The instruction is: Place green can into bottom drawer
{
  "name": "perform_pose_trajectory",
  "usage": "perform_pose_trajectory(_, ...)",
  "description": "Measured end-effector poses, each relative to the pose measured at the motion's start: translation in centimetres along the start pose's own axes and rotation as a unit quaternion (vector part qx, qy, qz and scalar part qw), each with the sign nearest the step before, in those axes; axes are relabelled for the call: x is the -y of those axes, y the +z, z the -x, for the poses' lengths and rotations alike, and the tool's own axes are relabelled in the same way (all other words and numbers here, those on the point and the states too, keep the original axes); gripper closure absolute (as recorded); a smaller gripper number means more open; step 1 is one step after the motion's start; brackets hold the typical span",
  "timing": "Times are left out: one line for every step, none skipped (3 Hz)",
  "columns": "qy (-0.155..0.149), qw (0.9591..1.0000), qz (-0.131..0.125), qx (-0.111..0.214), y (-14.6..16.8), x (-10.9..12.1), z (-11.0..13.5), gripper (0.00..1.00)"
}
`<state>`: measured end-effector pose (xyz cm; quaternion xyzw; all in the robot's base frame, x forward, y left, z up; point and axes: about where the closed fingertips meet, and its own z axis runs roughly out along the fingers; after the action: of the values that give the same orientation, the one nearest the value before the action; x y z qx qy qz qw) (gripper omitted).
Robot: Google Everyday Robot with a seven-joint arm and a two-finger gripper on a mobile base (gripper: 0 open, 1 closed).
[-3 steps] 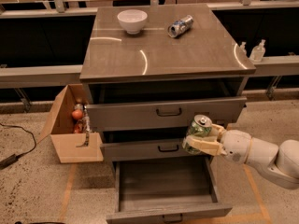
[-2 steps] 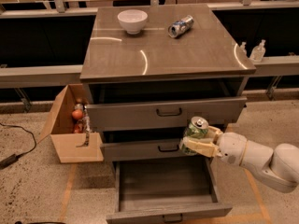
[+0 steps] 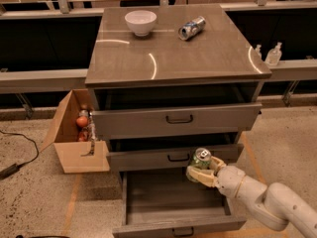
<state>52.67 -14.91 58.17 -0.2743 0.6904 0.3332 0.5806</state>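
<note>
The green can (image 3: pixel 199 161) is upright, with a silver top, held in my gripper (image 3: pixel 202 172), whose pale fingers are shut around its lower body. It hangs in front of the middle drawer's front, above the right part of the open bottom drawer (image 3: pixel 173 202). That drawer is pulled out, its grey inside bare, its dark bar handle at the very bottom of the view. My white arm (image 3: pixel 267 202) comes in from the lower right.
A white bowl (image 3: pixel 140 22) and a silver-and-blue can (image 3: pixel 191 28) lying on its side are on the cabinet top (image 3: pixel 173 53). An open cardboard box (image 3: pixel 77 133) with items stands on the floor at the left. Two small bottles (image 3: pixel 273 53) stand at the right.
My gripper with the green can has moved down and slightly left, from in front of the cabinet's right part toward the space over the open bottom drawer.
</note>
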Motion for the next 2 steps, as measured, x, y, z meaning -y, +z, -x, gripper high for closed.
perform_pose_trajectory(-0.018, 0.9995, -0.026, -0.006, 1.5, 1.5, -5.7, 1.00)
perform_pose_trajectory(-0.042, 0.9979, -0.040, -0.027, 3.7, 2.6, -11.2, 1.00)
